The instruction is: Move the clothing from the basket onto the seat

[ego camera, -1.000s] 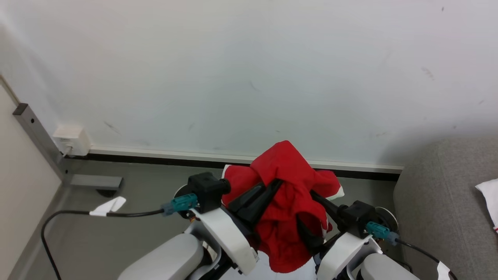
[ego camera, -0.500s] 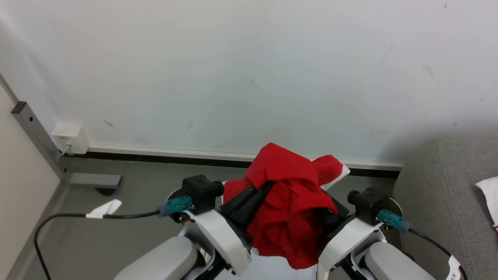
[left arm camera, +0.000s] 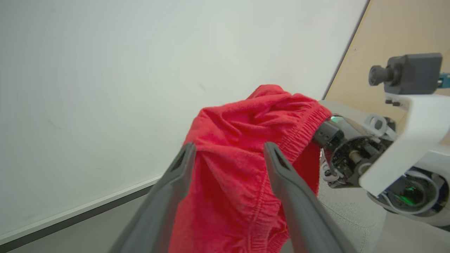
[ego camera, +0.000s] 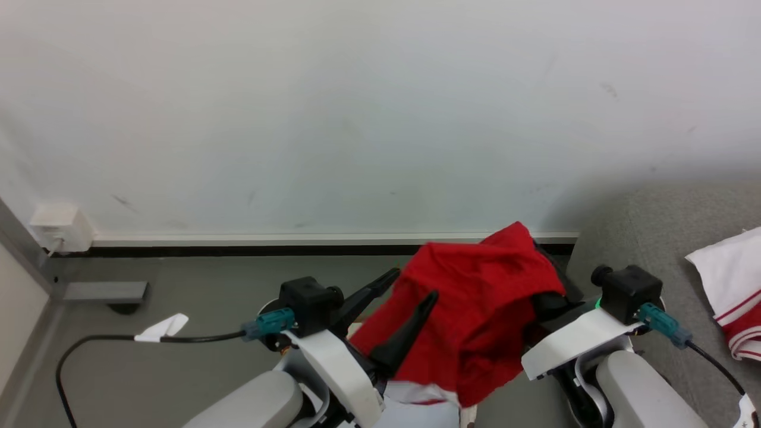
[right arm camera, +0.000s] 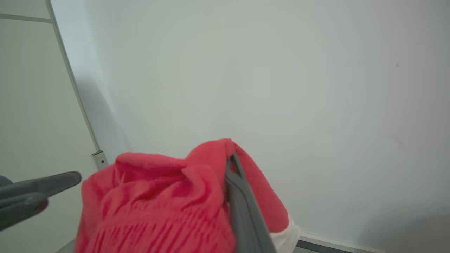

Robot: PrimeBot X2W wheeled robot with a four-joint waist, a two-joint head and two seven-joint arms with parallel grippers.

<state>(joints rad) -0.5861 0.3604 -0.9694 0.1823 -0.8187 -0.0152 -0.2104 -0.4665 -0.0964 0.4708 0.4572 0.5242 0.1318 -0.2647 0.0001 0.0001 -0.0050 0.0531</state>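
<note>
Released since the earlier frames, the clothing [ego camera: 481,321] no longer sits in the left gripper [ego camera: 413,284], whose fingers [left arm camera: 281,175] now stand wide apart with the red cloth showing between and beyond them. The clothing has come closer to the seat [ego camera: 654,238] and hangs in the air just beside the seat's near edge, above the floor [ego camera: 178,368]. The right gripper [right arm camera: 214,168], on the seat's side of the bundle, is pinched narrowly on the fabric; one finger [right arm camera: 242,203] shows and the other is buried in cloth. A white garment [ego camera: 728,285] with red stripes lies on the seat.
</note>
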